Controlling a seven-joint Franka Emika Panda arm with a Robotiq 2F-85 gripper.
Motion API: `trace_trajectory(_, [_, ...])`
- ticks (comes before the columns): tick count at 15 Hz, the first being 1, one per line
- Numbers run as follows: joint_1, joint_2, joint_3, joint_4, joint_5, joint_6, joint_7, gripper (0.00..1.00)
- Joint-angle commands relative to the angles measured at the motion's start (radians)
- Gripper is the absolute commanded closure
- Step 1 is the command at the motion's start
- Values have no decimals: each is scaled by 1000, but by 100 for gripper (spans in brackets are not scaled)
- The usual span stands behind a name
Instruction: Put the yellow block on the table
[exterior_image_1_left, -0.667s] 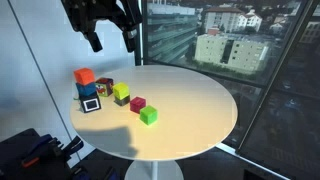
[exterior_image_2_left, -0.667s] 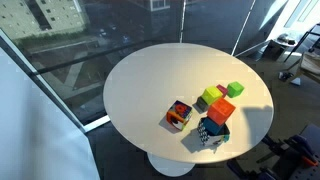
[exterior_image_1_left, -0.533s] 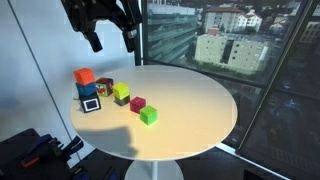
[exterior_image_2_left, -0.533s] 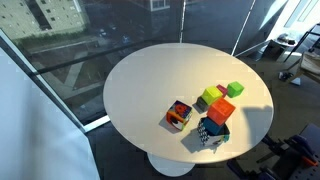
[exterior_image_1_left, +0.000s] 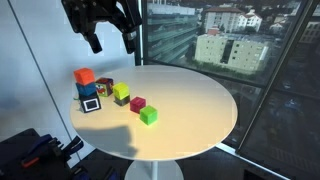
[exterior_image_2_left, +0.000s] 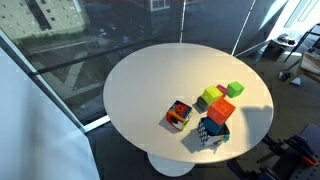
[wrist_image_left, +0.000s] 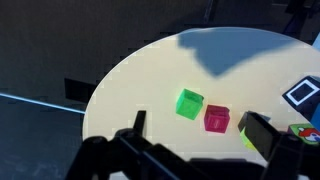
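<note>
The yellow block (exterior_image_1_left: 121, 92) stands among a cluster of cubes on the round cream table (exterior_image_1_left: 190, 100), and seems to rest on a darker block. It also shows in an exterior view (exterior_image_2_left: 212, 96) and, half hidden by a finger, in the wrist view (wrist_image_left: 246, 138). A magenta cube (exterior_image_1_left: 138, 104) and a green cube (exterior_image_1_left: 148, 116) lie next to it. My gripper (exterior_image_1_left: 112, 42) hangs open and empty high above the table, well clear of the cubes. In the wrist view its fingers (wrist_image_left: 195, 125) frame the green cube (wrist_image_left: 189, 103) and the magenta cube (wrist_image_left: 217, 119) from far above.
An orange cube (exterior_image_1_left: 84, 76) sits on a blue cube, which sits on a black-and-white patterned cube (exterior_image_1_left: 90, 100). A multicoloured cube (exterior_image_1_left: 104, 86) stands behind the yellow one. Glass windows run close behind the table. Dark equipment stands on the floor beside it (exterior_image_1_left: 30, 155).
</note>
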Motion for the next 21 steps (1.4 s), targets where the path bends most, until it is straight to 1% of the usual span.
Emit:
trace_trajectory(1, [9, 24, 29, 10, 9, -18, 25, 0])
trace_trajectory(6, [28, 75, 78, 23, 20, -50, 77, 0])
trace_trajectory(12, [48, 155, 168, 38, 45, -86, 225, 0])
trace_trajectory(14, [57, 180, 188, 44, 63, -96, 266, 0])
trace_trajectory(17, [71, 218, 201, 43, 105, -78, 307, 0])
trace_trajectory(21, [82, 260, 198, 39, 174, -44, 328, 0])
